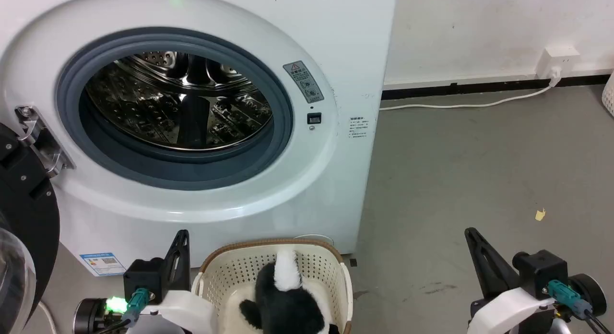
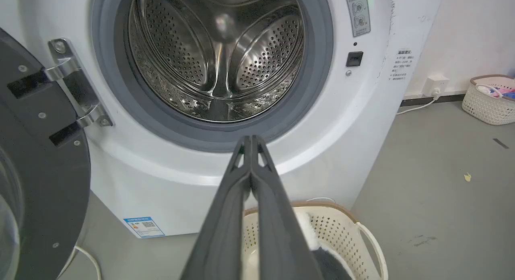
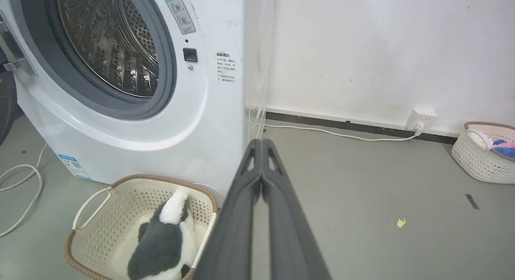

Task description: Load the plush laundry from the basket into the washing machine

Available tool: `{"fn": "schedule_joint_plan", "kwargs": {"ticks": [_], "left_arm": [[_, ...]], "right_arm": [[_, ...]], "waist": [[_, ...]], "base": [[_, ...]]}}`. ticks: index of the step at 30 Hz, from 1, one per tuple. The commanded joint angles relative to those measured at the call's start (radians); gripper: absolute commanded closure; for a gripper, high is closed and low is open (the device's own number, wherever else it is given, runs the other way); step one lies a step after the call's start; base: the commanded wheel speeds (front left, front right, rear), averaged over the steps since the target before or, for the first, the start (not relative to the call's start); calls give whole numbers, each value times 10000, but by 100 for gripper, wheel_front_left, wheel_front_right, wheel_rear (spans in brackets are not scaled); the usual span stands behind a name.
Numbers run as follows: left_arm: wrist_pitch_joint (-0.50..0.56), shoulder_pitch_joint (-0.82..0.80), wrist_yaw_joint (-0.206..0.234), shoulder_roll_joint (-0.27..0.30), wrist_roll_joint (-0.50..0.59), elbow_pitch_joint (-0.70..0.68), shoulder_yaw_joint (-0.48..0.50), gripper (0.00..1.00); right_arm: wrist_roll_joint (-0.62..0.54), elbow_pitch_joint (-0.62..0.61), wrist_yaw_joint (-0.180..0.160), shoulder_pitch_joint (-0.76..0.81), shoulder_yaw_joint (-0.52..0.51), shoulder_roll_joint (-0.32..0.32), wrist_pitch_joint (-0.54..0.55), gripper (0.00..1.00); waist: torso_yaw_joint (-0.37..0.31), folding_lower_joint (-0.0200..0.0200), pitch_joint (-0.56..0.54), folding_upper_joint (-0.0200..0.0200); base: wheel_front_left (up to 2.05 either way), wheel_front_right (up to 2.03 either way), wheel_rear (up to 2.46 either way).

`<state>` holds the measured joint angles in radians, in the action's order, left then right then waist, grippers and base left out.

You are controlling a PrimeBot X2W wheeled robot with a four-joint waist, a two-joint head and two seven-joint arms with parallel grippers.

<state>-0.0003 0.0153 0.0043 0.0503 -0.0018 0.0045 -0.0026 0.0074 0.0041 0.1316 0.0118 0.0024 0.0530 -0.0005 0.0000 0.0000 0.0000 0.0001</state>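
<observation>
Both claws are clenched and empty. In the left wrist view the left gripper (image 2: 250, 140) has its two dark fingers pressed flat together, tips aimed at the lower lip of the grey door seal (image 2: 225, 141). The right gripper (image 3: 261, 142) is the same, fingers touching along their length, aimed at the floor (image 3: 362, 183) right of the machine.

The plush laundry (image 1: 287, 295) lies inside the basket (image 1: 225, 271), apart from both grippers. I read its long axis as running from my side of the basket toward the washing machine (image 1: 345, 46). The white-striped end points at the washer and leans up against the basket's far wall. The black bulk sits lower, at the near end.

The basket stands on the floor just in front of the washer, below the opening and toward its right lower corner. The door (image 1: 26, 219) is swung open to the left, and the steel drum (image 1: 182, 103) is exposed.

A second basket (image 3: 481, 159) holding coloured cloth sits by the wall, well apart. There is a small yellow scrap (image 1: 540, 214) on the floor.
</observation>
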Motion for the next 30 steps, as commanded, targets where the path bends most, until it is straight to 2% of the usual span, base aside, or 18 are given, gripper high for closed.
{"fn": "schedule_joint_plan", "kwargs": {"ticks": [1, 30], "left_arm": [[3, -153, -43, -1, 18, -45, 26, 100], [3, -153, -43, -1, 18, -45, 26, 100]], "right_arm": [[-74, -41, -9, -118, -24, -28, 5, 100], [-74, -41, -9, -118, -24, -28, 5, 100]], "waist": [[0, 0, 0, -1], [0, 0, 0, -1]], "base": [[0, 0, 0], [0, 0, 0]]}}
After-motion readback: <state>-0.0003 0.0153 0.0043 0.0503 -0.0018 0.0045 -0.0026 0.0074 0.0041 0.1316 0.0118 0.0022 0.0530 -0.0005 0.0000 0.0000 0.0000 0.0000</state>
